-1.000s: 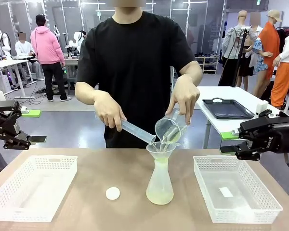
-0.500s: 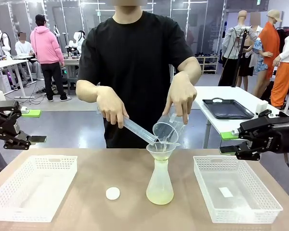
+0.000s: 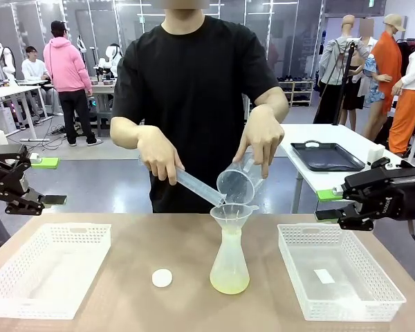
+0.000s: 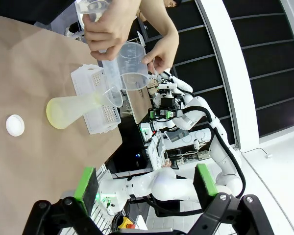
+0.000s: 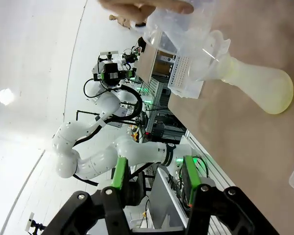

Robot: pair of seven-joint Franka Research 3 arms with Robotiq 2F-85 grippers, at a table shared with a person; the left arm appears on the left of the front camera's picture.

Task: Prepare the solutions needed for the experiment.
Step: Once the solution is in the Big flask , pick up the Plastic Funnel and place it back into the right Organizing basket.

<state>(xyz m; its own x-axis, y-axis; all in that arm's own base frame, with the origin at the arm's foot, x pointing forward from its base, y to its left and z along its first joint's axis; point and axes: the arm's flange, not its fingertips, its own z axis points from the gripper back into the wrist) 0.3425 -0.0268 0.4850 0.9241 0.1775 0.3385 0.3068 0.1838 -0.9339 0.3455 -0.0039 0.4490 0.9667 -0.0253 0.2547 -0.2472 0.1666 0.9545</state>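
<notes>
Far from right gripper (image 3: pixel 325 205) — solutions (image 3: pixel 229 281) (in flask (image 3: pixel 229 250))

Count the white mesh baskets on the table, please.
2. The left basket sits at the robot's left end of the table, the right basket at the opposite end, the flask standing between them. No third seems hidden.
</notes>
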